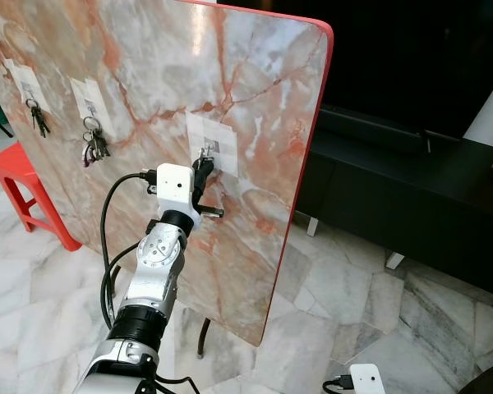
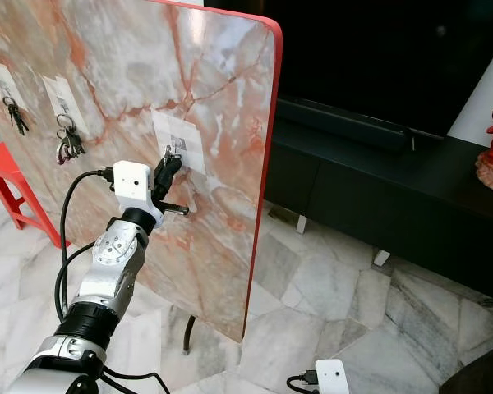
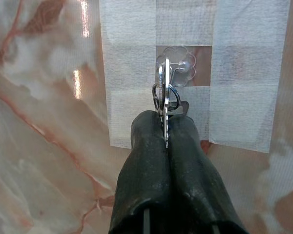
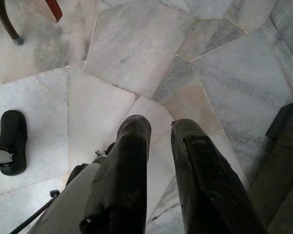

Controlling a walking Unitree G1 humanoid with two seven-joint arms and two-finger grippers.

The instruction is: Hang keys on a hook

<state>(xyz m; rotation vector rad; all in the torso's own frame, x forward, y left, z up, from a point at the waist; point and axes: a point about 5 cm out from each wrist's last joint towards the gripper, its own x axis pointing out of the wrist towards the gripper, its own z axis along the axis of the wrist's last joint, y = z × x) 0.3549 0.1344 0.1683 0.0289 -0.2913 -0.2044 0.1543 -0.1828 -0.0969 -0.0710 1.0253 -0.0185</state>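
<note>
My left gripper (image 3: 166,127) is raised against the upright marble-patterned board (image 1: 148,74), shut on a set of keys (image 3: 164,97). The silver key ring stands edge-on above the fingertips, right at the clear plastic hook (image 3: 181,68). That hook sits in the middle of a white tape patch (image 1: 218,144). I cannot tell whether the ring is over the hook. In the left eye view the left gripper (image 1: 202,167) touches the patch. My right gripper (image 4: 158,127) hangs idle over the floor, open and holding nothing.
Two other key bunches hang on hooks further left on the board (image 1: 39,117) (image 1: 94,144). A red stool (image 1: 23,185) stands at the left by the board. A long black cabinet (image 1: 411,176) runs behind on the right. The floor is marble tile (image 1: 370,304).
</note>
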